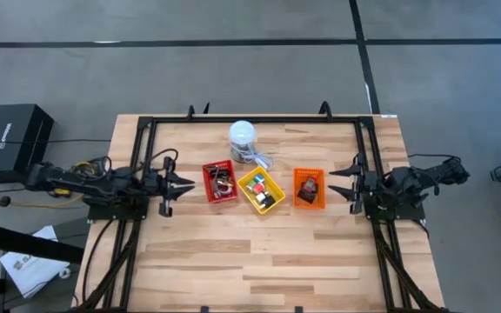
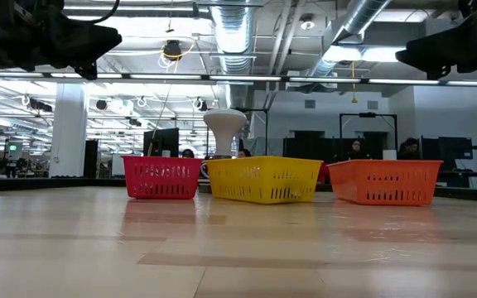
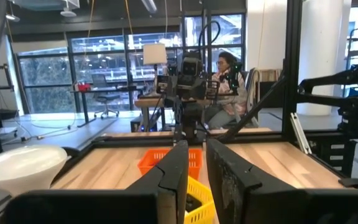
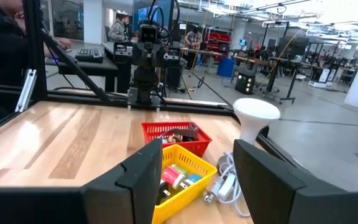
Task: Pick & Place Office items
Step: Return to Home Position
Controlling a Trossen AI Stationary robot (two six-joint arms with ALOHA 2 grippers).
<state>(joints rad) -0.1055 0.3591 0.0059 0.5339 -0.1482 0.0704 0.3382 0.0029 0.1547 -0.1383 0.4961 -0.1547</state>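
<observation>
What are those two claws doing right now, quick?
Left dark gripper: open by a narrow gap, holding nothing.
Right dark gripper: about half open, holding nothing.

I read three baskets of slotted plastic: the red slotted basket (image 2: pixel 162 179), the yellow slotted basket (image 2: pixel 263 180) and the orange slotted basket (image 2: pixel 385 182). The small office pieces (image 4: pixel 176 176) in the yellow one show red, green, blue and white. My wooden plank bench (image 1: pixel 233 252) is pale with tan streaks. The round cylinder (image 1: pixel 243 133) is white. The left pincer (image 3: pixel 196 149) and the right pincer (image 4: pixel 197 149) are black.

Office items (image 1: pixel 260 190) — inside three baskets (image 1: pixel 205 184)
</observation>
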